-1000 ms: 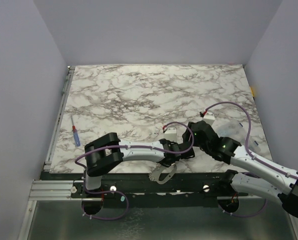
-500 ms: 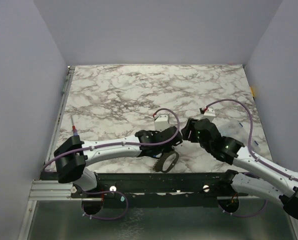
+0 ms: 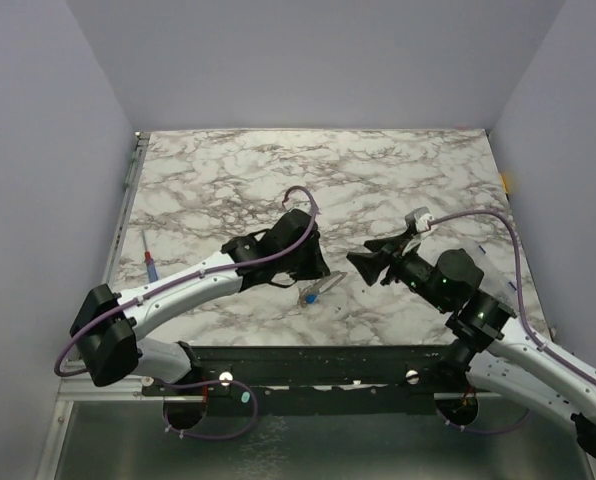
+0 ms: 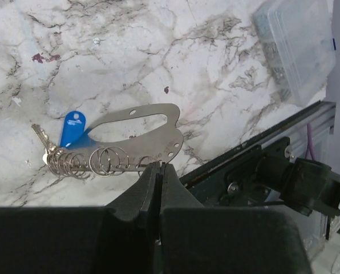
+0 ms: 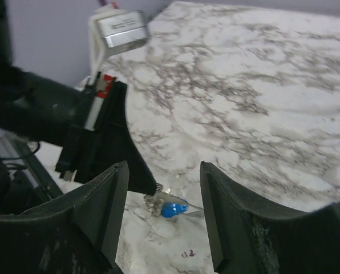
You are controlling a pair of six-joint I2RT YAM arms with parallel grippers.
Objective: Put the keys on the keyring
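My left gripper (image 4: 159,165) is shut on the lower edge of the keyring (image 4: 137,134), a flat silvery metal loop with several wire rings (image 4: 104,161) strung on it. At its left end hang the keys: one with a bright blue head (image 4: 73,128) and a small silvery one (image 4: 40,135). In the top view the keyring (image 3: 316,291) hangs well above the marble near the table's front middle. My right gripper (image 5: 164,165) stands open to the right of it, facing the blue key (image 5: 173,209), with nothing between its fingers.
A blue-and-red screwdriver (image 3: 150,262) lies near the table's left edge. A clear plastic box (image 4: 298,51) sits on the marble toward the right. The black front rail (image 3: 308,360) runs along the near edge below the keyring.
My left arm has swung from the front edge farther onto the table and upward, carrying the keyring. The right gripper has risen, still open.
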